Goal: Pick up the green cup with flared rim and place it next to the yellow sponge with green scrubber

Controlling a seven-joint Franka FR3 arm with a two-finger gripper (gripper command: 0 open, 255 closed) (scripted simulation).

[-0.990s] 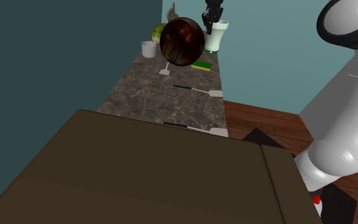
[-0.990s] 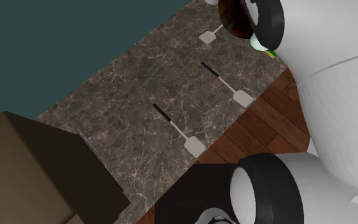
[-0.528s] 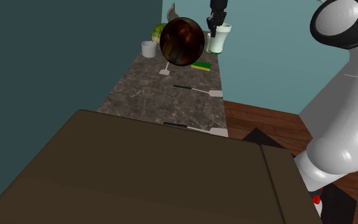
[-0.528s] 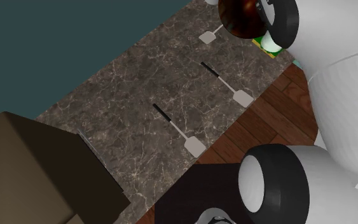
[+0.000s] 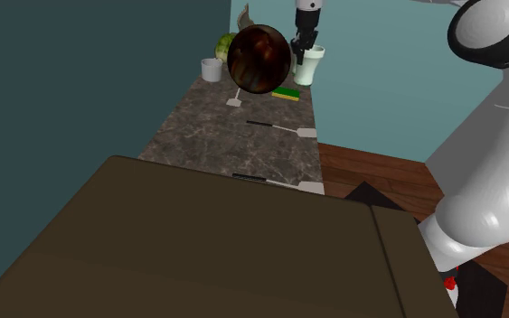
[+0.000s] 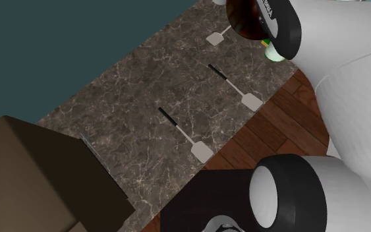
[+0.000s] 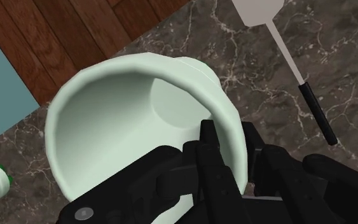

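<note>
Pale-green cup point(image 7: 126, 127) is pinched by its flared rim in the claw point(image 7: 229, 137). Over the last second it has been lowered towards the worktop point(image 5: 234, 144) near the yellow-green sponge point(image 5: 286, 94); release is judged close.

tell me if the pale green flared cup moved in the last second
Yes: the cup dropped in the shoulder view, nearer the yellow-green sponge.

cup point(image 6: 275, 54): partly behind claw | spatula point(image 7: 257, 9): head cut by edge
</note>
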